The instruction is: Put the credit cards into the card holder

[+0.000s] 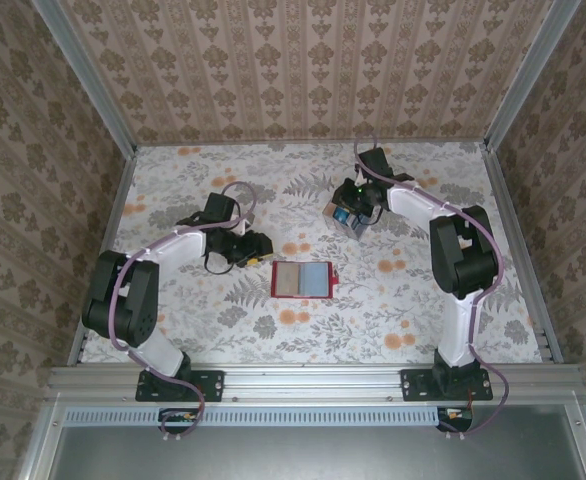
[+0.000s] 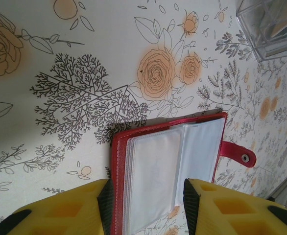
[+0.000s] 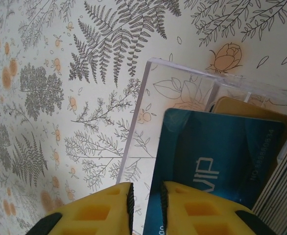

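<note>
The red card holder [image 1: 300, 280] lies open on the floral table, its see-through pockets [image 2: 158, 171] facing up and its snap tab [image 2: 239, 154] out to one side. My left gripper [image 2: 148, 203] is open and hovers above the table; it shows beside the wallet's left corner [image 1: 256, 245]. A blue credit card [image 3: 217, 152] marked VIP stands in a small clear box [image 3: 182, 73]. My right gripper [image 3: 147, 196] is at that box [image 1: 345, 215]. Its jaws are narrowed, with the card's left edge in the gap and a slit still showing beside it.
More cards stand in the clear box: a tan one [image 3: 241, 105] behind the blue, and a stack seen edge-on [image 3: 285, 186]. The box also shows in the left wrist view [image 2: 271, 24]. Patterned walls with metal rails [image 1: 513, 90] enclose the table.
</note>
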